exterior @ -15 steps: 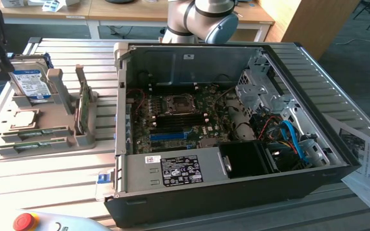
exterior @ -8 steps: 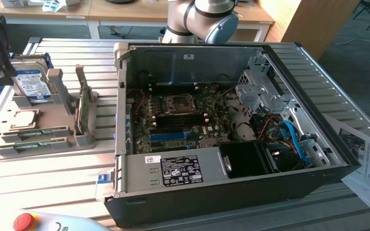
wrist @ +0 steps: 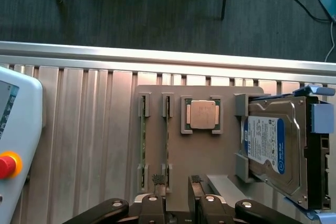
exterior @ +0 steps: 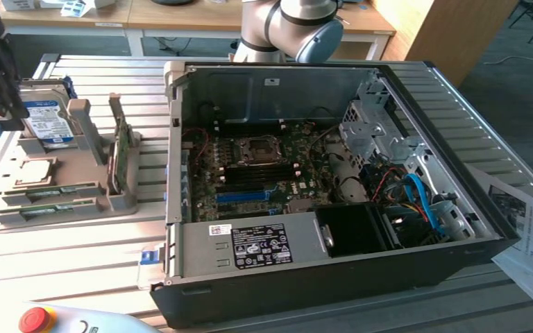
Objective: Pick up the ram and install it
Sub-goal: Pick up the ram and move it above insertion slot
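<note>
Ext view: ram (exterior: 53, 191) sits edge-up in tray (exterior: 80, 177) slot, right next to tray's CPU (exterior: 33, 171) pocket. Wrist view: fingers (wrist: 157, 184) spread w/ nothing btwn, hovering over tray's edge; one tip just beside ram's slot end, contact unclear.

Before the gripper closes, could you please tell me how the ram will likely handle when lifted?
The ram looks thin and board-like, so probably stiff and light. It stands on edge in the tray clips, so it may tip once freed. Bare green board: likely fragile.
</note>
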Tool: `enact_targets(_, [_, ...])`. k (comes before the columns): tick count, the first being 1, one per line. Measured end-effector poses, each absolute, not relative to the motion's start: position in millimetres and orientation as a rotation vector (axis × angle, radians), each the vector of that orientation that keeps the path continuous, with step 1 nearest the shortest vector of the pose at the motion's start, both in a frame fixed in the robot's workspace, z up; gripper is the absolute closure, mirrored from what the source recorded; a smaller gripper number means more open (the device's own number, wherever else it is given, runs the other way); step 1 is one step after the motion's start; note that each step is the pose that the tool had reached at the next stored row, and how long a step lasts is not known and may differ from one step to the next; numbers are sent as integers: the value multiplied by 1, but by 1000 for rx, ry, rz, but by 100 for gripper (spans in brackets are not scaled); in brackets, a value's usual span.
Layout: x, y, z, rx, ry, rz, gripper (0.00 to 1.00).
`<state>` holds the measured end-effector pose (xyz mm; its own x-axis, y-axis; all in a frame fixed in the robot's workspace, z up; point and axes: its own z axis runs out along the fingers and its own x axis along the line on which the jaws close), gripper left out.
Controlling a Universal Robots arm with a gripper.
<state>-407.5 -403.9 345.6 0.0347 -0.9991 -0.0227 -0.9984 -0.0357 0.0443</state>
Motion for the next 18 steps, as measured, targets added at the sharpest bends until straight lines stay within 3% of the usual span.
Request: enact_targets(18, [-408,-404,318,2248,-2170,-74,69])
